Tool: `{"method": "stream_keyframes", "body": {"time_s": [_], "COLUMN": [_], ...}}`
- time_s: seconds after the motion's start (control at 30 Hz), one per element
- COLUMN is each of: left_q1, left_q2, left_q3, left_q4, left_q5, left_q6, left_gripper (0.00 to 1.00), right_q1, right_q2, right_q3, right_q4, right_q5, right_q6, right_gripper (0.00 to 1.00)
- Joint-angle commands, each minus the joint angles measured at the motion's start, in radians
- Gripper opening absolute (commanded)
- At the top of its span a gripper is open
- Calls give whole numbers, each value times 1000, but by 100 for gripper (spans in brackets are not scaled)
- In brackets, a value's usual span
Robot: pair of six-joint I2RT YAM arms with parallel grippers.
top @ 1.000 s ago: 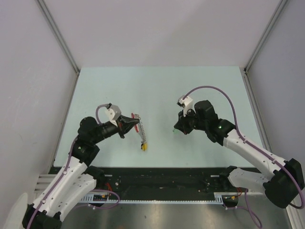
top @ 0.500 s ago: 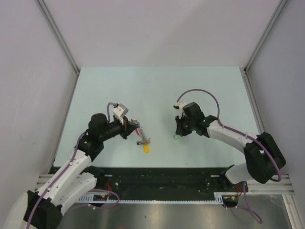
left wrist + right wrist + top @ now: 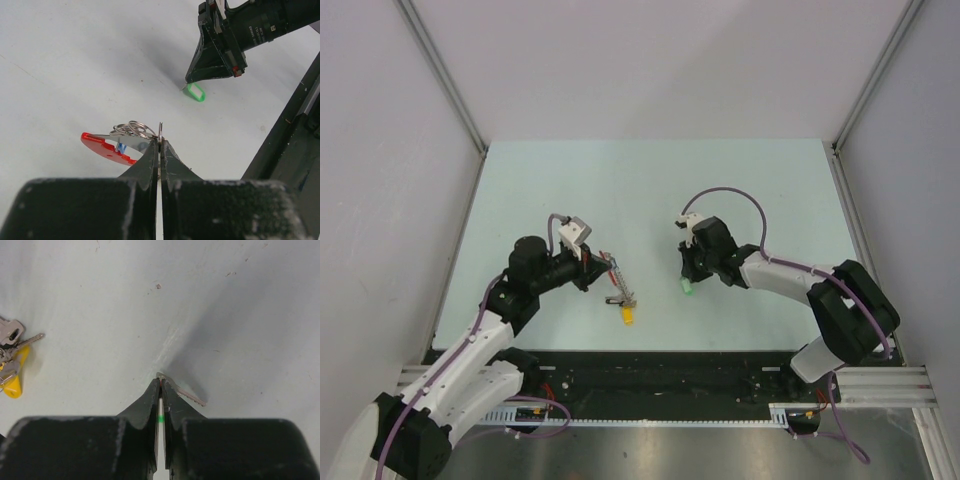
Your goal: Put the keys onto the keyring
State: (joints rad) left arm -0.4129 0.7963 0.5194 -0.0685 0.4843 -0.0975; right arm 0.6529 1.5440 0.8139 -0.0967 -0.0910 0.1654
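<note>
On the table (image 3: 650,190) the keyring (image 3: 616,283) runs far-to-near, yellow tag (image 3: 627,315) nearest.

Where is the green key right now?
In the top view, the green key is right of centre, pinched by the right claw, with the keyring off to its left.

Left arm: elbow bent, reaching right | left gripper (image 3: 594,272): pinched on keyring (image 3: 131,130) | right arm: folded low, reaching left | right gripper (image 3: 688,275): tips down, pinched on green key (image 3: 687,288)
</note>
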Motion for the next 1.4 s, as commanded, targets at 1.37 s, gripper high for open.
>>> {"method": "stream_keyframes", "body": {"time_s": [1.37], "left_q1": [2], "left_q2": [-46], "left_q3": [5], "left_q4": [44], "left_q5": [25], "left_q6": [-4], "left_gripper": [0], "right_q1": [34], "right_q2": [148], "right_q3": [254], "right_q4": [-359], "right_q5": [5], "right_q6": [112], "right_gripper": [27]}}
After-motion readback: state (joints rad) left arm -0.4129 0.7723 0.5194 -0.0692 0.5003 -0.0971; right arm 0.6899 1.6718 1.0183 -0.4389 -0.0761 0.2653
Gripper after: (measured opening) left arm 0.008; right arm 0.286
